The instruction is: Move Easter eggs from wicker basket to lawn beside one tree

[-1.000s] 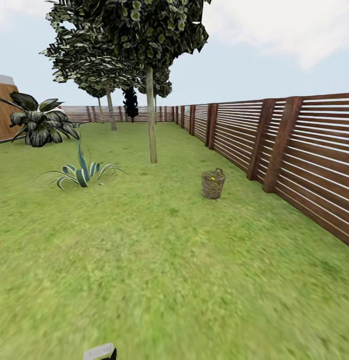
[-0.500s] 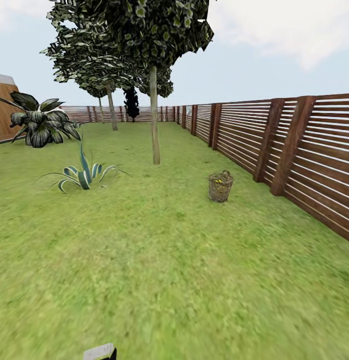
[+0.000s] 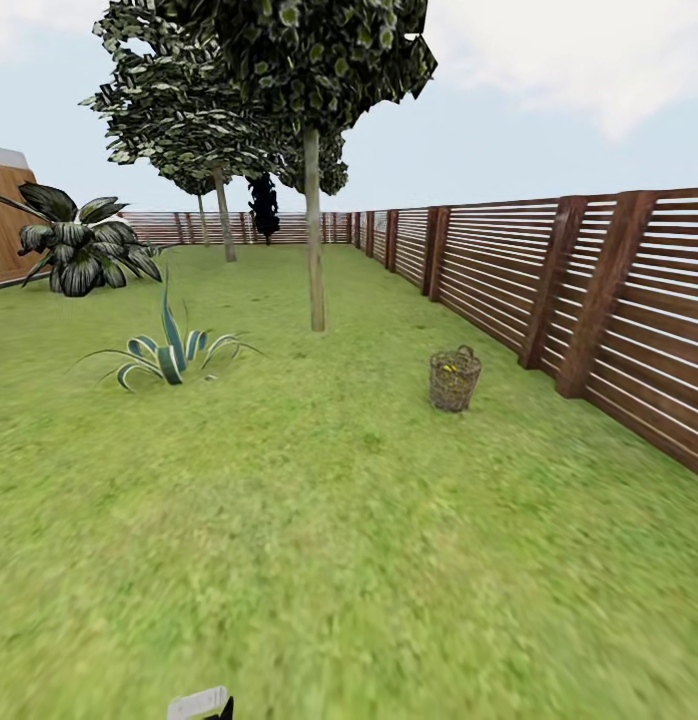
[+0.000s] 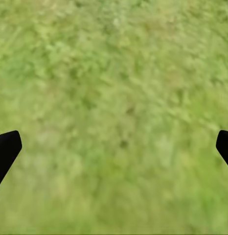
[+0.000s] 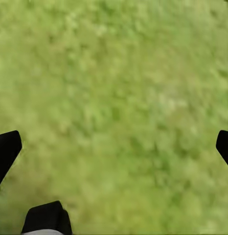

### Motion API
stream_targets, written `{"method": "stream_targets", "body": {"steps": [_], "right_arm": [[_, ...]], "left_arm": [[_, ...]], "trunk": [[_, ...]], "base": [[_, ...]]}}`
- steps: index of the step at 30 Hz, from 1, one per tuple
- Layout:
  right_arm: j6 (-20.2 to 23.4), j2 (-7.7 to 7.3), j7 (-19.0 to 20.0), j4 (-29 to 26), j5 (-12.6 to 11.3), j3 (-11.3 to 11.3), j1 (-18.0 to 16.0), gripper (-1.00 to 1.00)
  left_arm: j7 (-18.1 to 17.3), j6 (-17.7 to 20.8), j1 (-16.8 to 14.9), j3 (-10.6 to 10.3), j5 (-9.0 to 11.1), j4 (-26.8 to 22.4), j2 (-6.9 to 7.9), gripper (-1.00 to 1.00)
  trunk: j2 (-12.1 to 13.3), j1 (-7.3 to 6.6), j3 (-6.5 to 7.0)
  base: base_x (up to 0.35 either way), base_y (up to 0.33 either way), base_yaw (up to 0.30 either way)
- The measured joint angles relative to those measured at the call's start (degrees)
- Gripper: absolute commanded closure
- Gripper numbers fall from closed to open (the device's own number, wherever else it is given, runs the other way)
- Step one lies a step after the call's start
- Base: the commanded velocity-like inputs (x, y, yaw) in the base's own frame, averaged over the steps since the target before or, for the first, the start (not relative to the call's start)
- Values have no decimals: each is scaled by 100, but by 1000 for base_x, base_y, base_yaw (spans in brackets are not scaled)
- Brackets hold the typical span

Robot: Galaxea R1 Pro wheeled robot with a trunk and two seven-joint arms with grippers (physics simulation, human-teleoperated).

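Note:
The wicker basket stands on the lawn at the middle right, close to the fence. A bit of yellow from the Easter eggs shows inside its rim; how many lie there I cannot tell. The tree is in view. My left gripper hangs open over bare grass, its dark fingertips far apart. My right gripper is open over grass too, with nothing between its fingertips. Both are well short of the basket.
A brown slatted fence runs along the right side and the far end. A thin pale trunk under a dark leafy crown rises left of and behind the basket. A striped spiky plant and a broad-leaved bush stand at the left.
The whole head picture has shifted: the camera has moved. Basket, thin trunk and fence now sit further right and a little lower in the view. Nothing was gripped or released.

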Motion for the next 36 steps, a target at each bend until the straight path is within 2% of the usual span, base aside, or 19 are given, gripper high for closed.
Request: {"method": "stream_targets", "body": {"steps": [36], "right_arm": [[0, 0, 0, 13, 0, 8, 0, -100]], "left_arm": [[-7, 0, 0, -9, 1, 0, -2, -100]], "trunk": [[0, 0, 0]], "base": [[276, 188, 0]]}}
